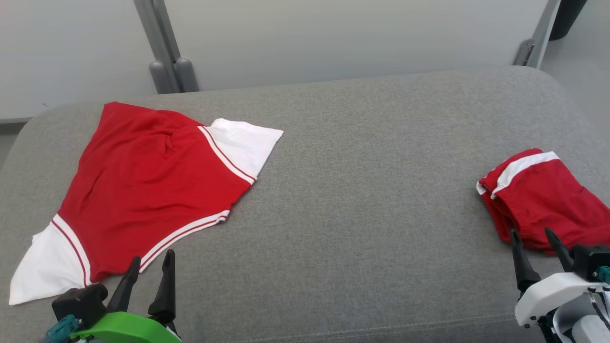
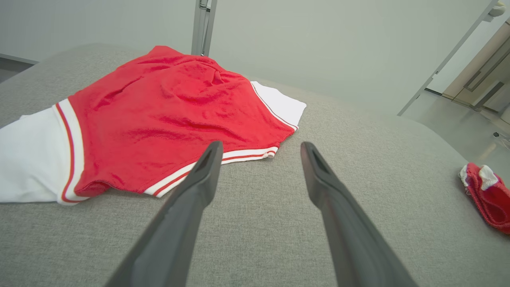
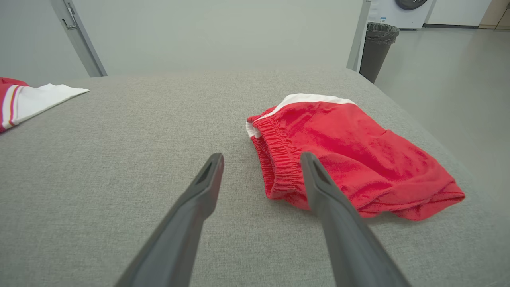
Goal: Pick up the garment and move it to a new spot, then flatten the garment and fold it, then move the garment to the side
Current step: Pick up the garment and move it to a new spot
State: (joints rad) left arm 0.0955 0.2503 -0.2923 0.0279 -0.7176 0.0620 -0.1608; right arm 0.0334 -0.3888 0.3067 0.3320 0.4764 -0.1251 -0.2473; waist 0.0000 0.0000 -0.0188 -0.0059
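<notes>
A red shirt with white sleeves lies spread on the left of the grey fabric worktop, and red shorts lie bunched at its right edge. The left gripper hovers wide open and empty just before the shirt's striped hem, and the right gripper is equally open and empty at the shorts. The right wrist view adds the shorts' elastic waistband and a dark bin on the floor beyond the worktop's corner.
</notes>
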